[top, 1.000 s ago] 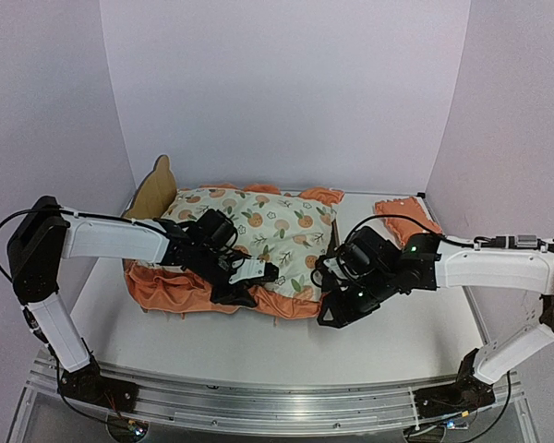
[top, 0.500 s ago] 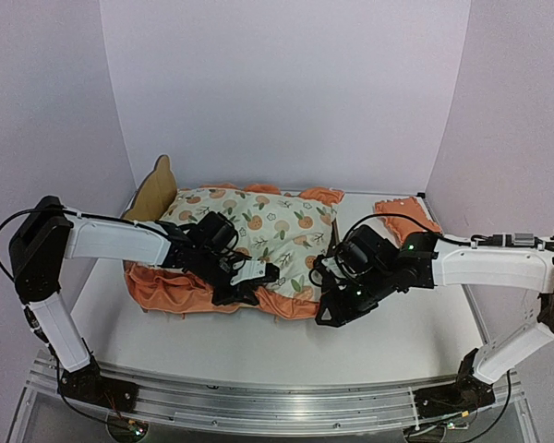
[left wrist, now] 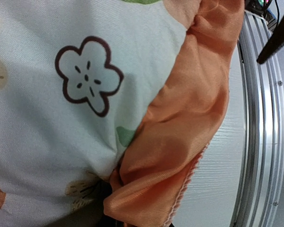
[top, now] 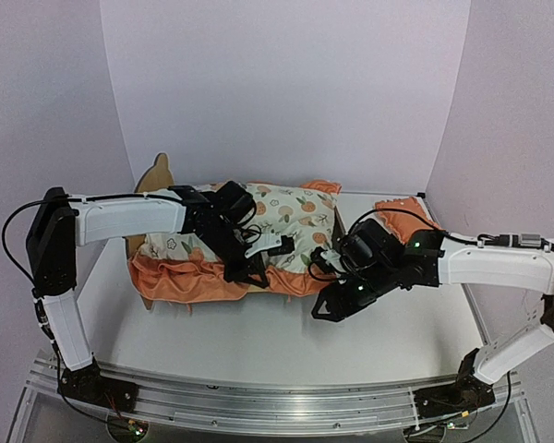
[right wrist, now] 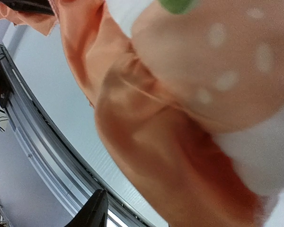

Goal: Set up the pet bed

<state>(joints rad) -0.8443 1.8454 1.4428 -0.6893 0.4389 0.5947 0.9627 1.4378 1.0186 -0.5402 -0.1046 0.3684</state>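
The pet bed [top: 153,175] shows its plywood headboard at the left and a little plywood at its right side and under the front ruffle; the rest lies under the orange-print mattress pad [top: 286,208]. My left gripper [top: 254,268] is shut on the pad's orange ruffle [left wrist: 180,123] at the front edge and holds it raised. In the left wrist view the pinched fold hides the fingers. My right gripper [top: 328,300] stands open at the pad's right front corner. One dark finger [right wrist: 95,213] is clear of the ruffle [right wrist: 146,142], with table showing between them. The other finger is hidden behind the fabric.
A small orange pillow [top: 402,208] lies at the back right, behind my right arm. The metal rail [top: 258,401] runs along the near edge of the table. White walls close in the back and both sides.
My left gripper has shut on the ruffle and lifted the pad's front edge up and back over the bed. The right gripper has shifted slightly up, still open.
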